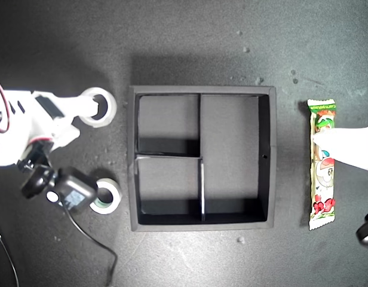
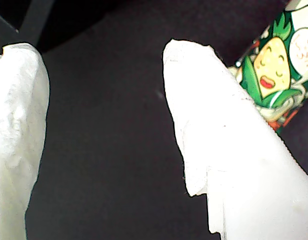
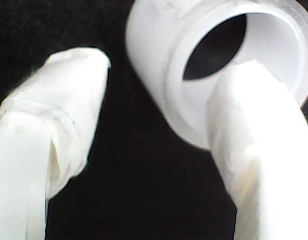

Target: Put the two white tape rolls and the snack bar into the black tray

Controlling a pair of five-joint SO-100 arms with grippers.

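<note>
My first pincer [image 2: 106, 120] stands wide open with nothing between its white jaws, one jaw lying over the long glossy green, white and red snack bar [image 1: 322, 164], which rests on the dark worktop [image 1: 190, 42] near the exterior view's right edge, just beside the square matte black tray [image 1: 266, 156] and outside it. My second pincer [image 3: 159, 105] is also open, gripping nothing yet, one finger [image 3: 254, 125] poked into the open centre of the wider white ring-shaped tape roll [image 1: 98, 107] and the other outside its wall, at the exterior view's left of the tray. The second white tape roll with the greenish-grey core [image 1: 106, 196] lies further down that same side, partly hidden by the arm's camera. All three tray compartments look empty, so I judge the task barely begun. Risks: closing the first pincer as it stands would likely catch only worktop, since the bar sits under one jaw rather than between both; the slick wrapper could slide away; the roll could tip or roll off if pinched on its thin wall
</note>
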